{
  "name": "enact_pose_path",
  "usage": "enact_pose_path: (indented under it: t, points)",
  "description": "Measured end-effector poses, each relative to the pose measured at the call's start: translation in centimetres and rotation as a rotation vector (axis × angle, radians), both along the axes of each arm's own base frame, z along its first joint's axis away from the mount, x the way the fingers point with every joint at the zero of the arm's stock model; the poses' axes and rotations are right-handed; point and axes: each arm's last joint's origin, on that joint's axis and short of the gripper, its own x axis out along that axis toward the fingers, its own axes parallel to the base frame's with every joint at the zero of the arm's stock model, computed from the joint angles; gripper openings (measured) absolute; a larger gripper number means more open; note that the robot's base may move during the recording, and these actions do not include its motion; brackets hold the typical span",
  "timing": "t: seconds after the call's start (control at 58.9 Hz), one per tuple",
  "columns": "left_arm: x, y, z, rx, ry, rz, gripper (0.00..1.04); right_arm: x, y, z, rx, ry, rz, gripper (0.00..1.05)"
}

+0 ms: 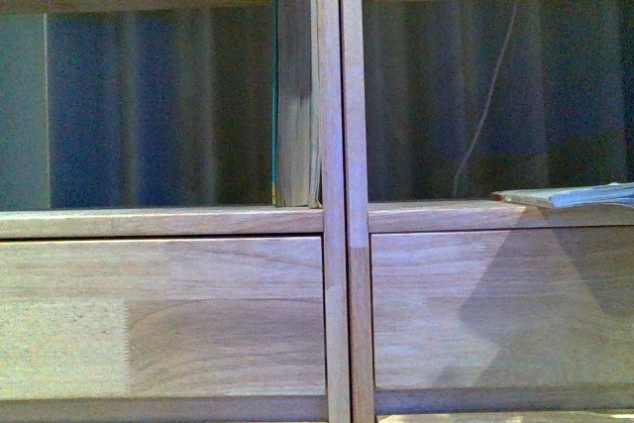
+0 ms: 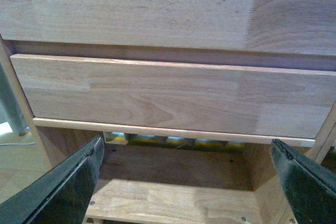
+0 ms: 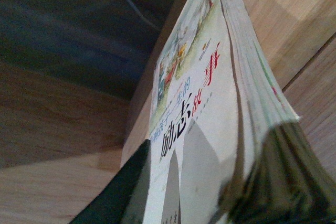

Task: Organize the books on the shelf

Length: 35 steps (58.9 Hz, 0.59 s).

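Front view filled edge to edge by the light wooden shelf (image 1: 342, 146), split by a doubled central upright into two backless compartments, with a bluish folded curtain (image 1: 149, 106) behind and a thin white cable (image 1: 485, 96) hanging in the right opening. Under each compartment, a plain drawer front (image 1: 163, 319). In the left compartment, the thick green book (image 1: 294, 96), standing upright and pressed against the central upright, yellowed page edges facing forward. In the right compartment, at the picture's right edge, the thin white paperback (image 1: 580, 195), lying nearly flat just over the board; touching it or not, impossible to tell. Right wrist view: same white paperback (image 3: 205, 93) seen close, colourful cover picture and red-and-black lettering, clamped in the right pincer (image 3: 205, 182), one dark finger (image 3: 118, 195) against the cover, the other at the page edges. Left wrist view: left pincer (image 2: 186, 182) spread wide, holding nothing, black fingers (image 2: 63, 187) well apart, facing a lower drawer front.
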Motion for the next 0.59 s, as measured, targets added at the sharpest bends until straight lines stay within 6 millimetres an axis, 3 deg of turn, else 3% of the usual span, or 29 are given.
enact_pose_path:
  t: [0.17,0.594]
  points:
    - [0.0,0.0,0.0,0.000,0.000,0.000,0.97,-0.4,0.4,-0.2,0.000,-0.008,0.020,0.09]
    - [0.0,0.0,0.0,0.000,0.000,0.000,0.97,-3.1,-0.7,1.5,-0.002,-0.101,0.075,0.07]
